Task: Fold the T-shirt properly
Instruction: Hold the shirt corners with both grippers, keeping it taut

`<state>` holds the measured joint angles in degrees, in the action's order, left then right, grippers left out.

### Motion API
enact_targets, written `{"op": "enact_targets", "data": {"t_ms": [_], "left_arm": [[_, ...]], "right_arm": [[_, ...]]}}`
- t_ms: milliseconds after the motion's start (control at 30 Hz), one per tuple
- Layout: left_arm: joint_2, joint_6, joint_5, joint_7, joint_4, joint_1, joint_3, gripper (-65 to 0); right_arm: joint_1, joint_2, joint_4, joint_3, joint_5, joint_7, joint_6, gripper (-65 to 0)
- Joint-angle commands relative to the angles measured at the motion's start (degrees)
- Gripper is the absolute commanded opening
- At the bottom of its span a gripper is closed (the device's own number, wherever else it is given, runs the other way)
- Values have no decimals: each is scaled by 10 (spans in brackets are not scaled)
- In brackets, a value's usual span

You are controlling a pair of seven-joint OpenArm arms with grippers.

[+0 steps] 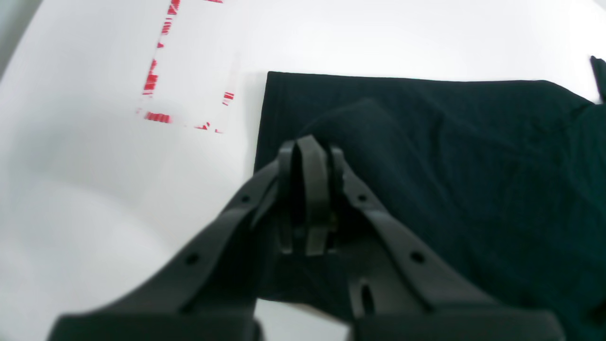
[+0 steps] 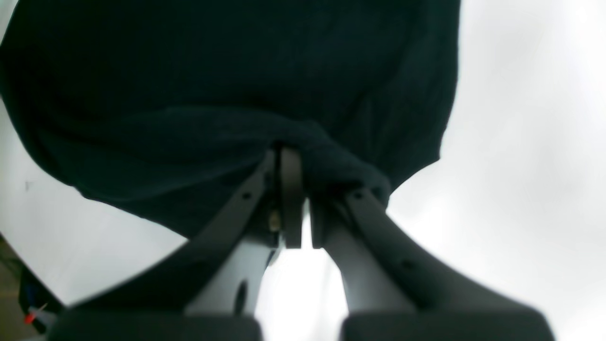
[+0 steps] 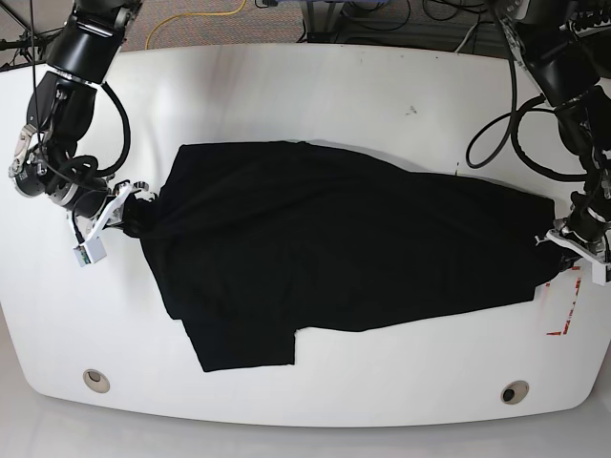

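Near sleeve: a short sleeve juts toward the near edge of the white surface [image 3: 315,86], unfolded.
T-shirt [image 3: 334,239]: lies spread across the middle, pulled lengthwise, likely to smooth it before folding.
Right gripper [image 2: 292,163]: scene left, pinching bunched cloth.
Left gripper [image 1: 310,151]: scene right, jaws pressed together on the hem end.
Red markings [image 1: 156,76]: just beside that end.

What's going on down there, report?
Left gripper shut on T-shirt. Right gripper shut on T-shirt too. Shirt stretched between them on table. Nothing blocking.
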<state>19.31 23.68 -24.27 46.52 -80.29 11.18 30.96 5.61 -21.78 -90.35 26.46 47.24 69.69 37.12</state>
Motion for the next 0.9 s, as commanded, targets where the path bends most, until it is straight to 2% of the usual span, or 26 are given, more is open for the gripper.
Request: {"op": "enact_targets", "data": {"t_ms": [0, 233, 400, 867], "left_arm": [[22, -1, -4, -31, 23, 16, 0, -650], [32, -1, -1, -60, 68, 32, -8, -650], [38, -1, -2, -78, 104, 42, -14, -650], [39, -2, -1, -84, 135, 50, -32, -650]], "right_arm": [[22, -11, 4, 4, -13, -25, 3, -650], [34, -16, 58, 4, -34, -40, 3, -650], [45, -17, 106, 1, -41, -77, 4, -650], [65, -16, 139, 0, -46, -97, -1, -650]]}}
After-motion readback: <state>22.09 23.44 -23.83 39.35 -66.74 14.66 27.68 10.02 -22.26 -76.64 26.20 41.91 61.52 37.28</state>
